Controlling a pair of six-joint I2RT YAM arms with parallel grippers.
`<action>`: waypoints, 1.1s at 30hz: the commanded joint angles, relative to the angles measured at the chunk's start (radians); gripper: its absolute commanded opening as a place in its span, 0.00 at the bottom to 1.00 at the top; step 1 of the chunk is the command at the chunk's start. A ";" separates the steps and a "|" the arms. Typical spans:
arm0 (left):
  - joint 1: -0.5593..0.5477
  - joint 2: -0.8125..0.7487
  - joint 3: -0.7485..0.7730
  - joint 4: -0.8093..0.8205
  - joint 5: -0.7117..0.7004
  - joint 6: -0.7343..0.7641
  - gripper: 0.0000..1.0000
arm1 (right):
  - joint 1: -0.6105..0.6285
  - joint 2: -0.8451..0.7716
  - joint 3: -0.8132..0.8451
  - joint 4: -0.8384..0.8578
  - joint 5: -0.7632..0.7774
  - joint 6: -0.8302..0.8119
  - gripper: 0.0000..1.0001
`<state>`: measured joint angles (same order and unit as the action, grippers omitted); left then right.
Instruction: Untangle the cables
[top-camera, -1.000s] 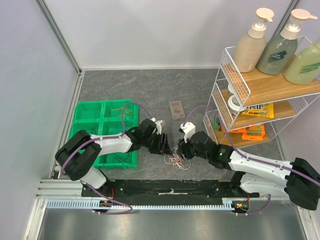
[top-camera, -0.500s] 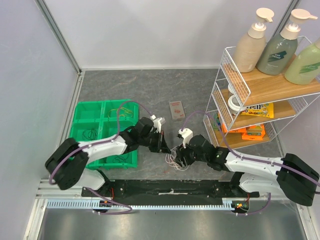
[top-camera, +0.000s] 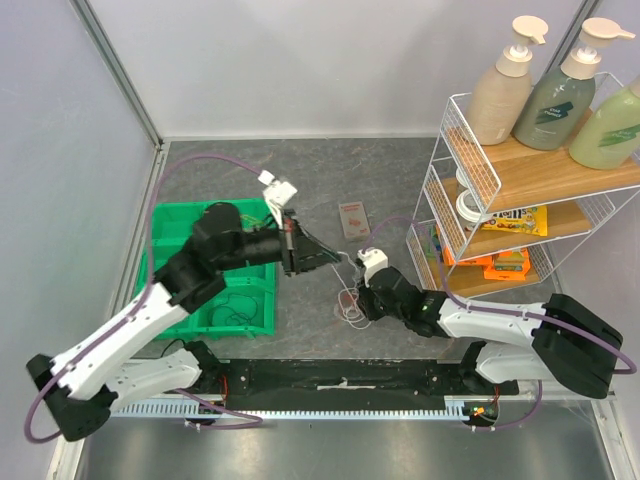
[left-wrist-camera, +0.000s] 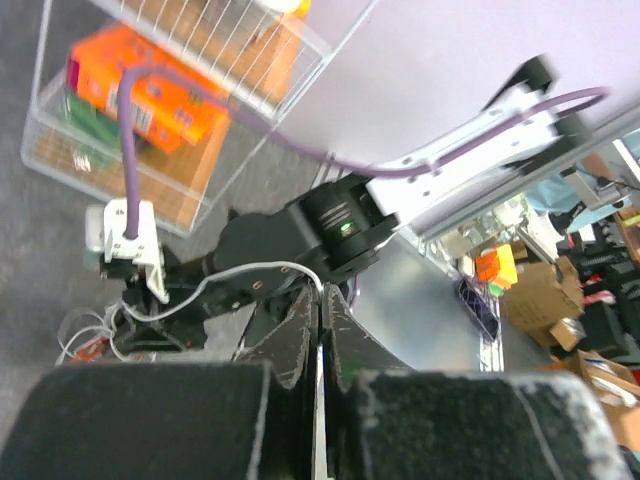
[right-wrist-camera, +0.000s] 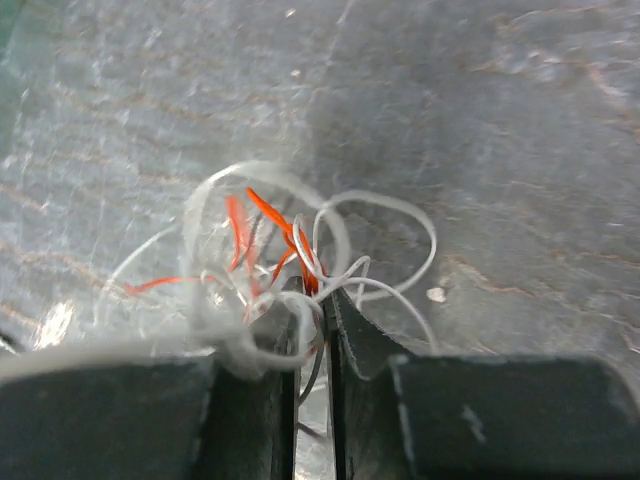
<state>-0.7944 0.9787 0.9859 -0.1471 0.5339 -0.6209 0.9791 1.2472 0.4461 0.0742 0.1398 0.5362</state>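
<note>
1. Left arm is raised above the table (top-camera: 300, 170), reaching out past the right edge of the green bin (top-camera: 170, 225). The left gripper (top-camera: 328, 258) is clenched tight on a white cable (left-wrist-camera: 240, 272).
2. That cable leaves the fingertips in a shallow arc and runs down twd the tangle of cables (top-camera: 350, 308), off the table for most of its length.
3. Right arm lies low. The right gripper (right-wrist-camera: 311, 300) is down at table level w/ jaws nearly closed, pinching a few strands at the near edge of the tangle.
4. Tangle itself: loose white loops w/ orange strands mixed in (other colours can't be made out), resting on the grey table btwn the bin and the wire rack (top-camera: 440, 190), just ahead of the arm bases.
5. Bin sits left of the tangle, well apart from it; thin wires lie in some of its compartments.
6. A small card (top-camera: 353, 218) lies flat further back, apart from both grippers.
</note>
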 joint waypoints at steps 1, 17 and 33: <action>-0.005 -0.136 0.158 -0.006 -0.049 0.082 0.02 | 0.000 -0.005 0.023 -0.120 0.191 0.022 0.19; -0.005 -0.235 0.748 -0.276 -0.305 0.323 0.02 | 0.000 0.072 0.057 -0.175 0.274 0.096 0.51; -0.005 -0.069 0.967 -0.443 -0.531 0.406 0.02 | 0.000 0.081 0.115 -0.240 0.354 0.030 0.73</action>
<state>-0.7982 0.8471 1.9373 -0.5316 0.0925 -0.2775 0.9798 1.3251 0.5148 -0.1200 0.4152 0.5911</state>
